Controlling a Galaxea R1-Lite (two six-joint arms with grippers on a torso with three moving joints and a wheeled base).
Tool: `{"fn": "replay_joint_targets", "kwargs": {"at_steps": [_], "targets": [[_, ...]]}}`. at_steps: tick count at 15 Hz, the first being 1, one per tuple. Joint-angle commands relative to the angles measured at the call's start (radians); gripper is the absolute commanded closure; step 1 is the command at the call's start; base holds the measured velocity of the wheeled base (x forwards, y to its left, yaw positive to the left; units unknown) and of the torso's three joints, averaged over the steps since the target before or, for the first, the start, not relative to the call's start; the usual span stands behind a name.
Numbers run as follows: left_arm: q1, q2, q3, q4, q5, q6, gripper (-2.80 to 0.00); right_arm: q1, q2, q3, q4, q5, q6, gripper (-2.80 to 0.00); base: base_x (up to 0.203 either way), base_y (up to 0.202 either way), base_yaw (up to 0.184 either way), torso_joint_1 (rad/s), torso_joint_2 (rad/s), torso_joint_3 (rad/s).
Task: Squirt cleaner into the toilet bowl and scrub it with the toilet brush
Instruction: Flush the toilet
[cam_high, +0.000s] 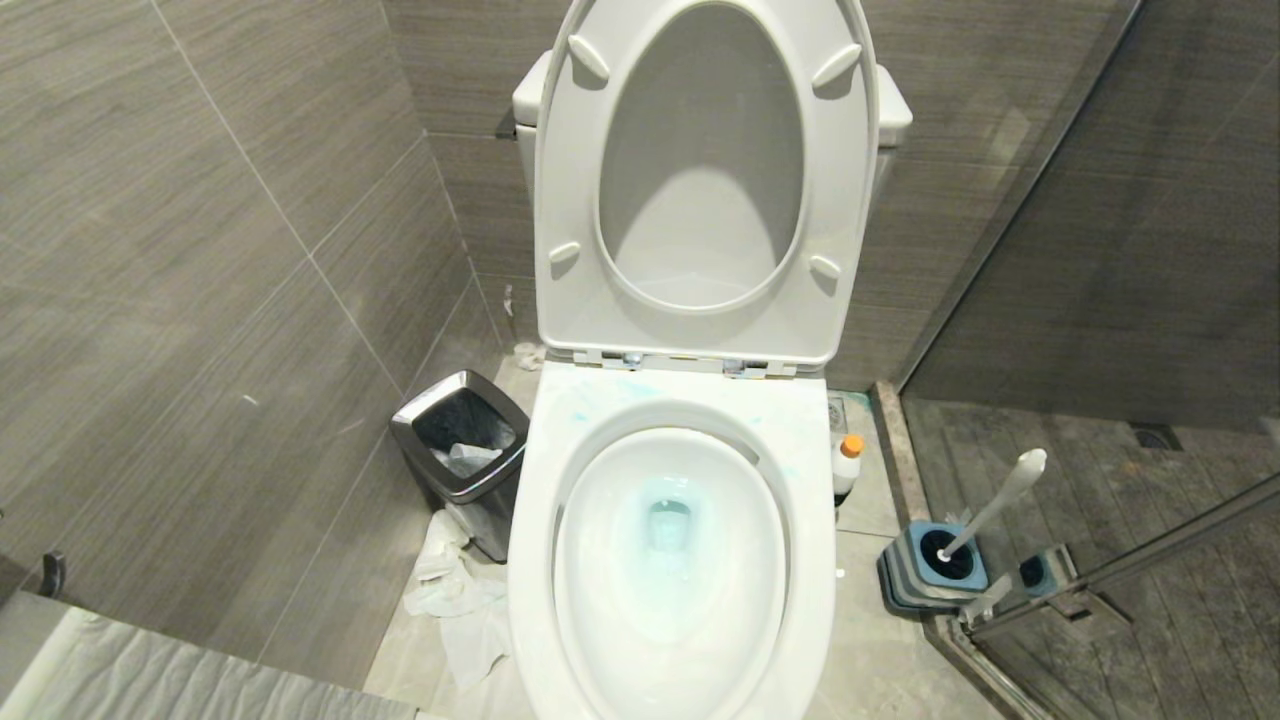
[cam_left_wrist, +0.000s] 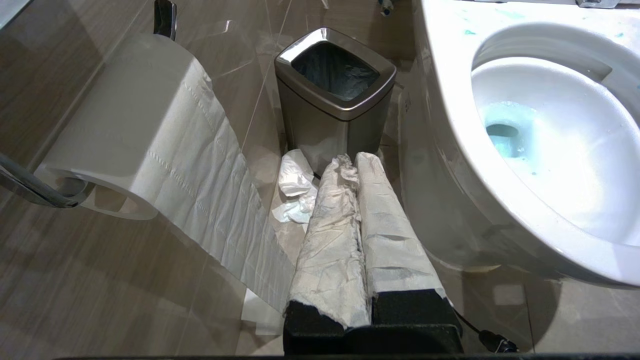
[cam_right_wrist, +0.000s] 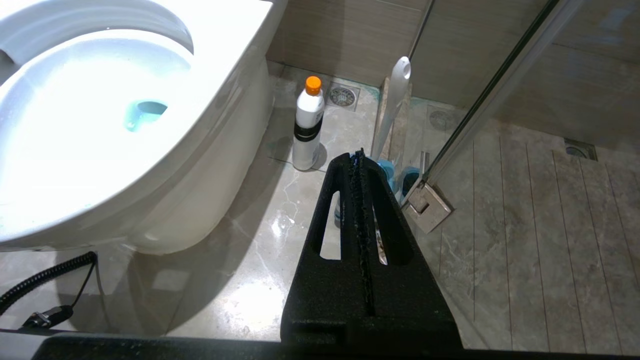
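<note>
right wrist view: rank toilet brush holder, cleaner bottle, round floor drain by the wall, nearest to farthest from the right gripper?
Right gripper is shut, above the floor beside the toilet.
1. Toilet brush holder: just past the fingertips, by the glass door's hinge.
2. Cleaner bottle: farther out, standing on the floor beside the toilet bowl.
3. Round floor drain: farthest, behind the bottle, near the wall.

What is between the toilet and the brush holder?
The cleaner bottle stands there on bare floor, beside the toilet bowl, short of the brush holder, in the head view.

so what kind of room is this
A bathroom, most likely a small one with a glass-screened shower: a toilet with its seat up, a toilet brush in its holder, and a toilet roll on the wall.
</note>
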Motion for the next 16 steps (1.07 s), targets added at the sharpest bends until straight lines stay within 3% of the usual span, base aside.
{"fn": "replay_joint_targets", "kwargs": {"at_steps": [1,16], "targets": [[0.0,0.001,0.008,0.0,0.001,0.0,0.0,0.0,0.0,0.012,-0.001,0.001,-0.001,0.0,0.0,0.0,0.0,0.0,0.0,0.0],[0.0,0.001,0.008,0.0,0.001,0.003,0.0,0.0,0.0,0.012,-0.001,0.001,-0.001,0.0,0.0,0.0,0.0,0.0,0.0,0.0]]}}
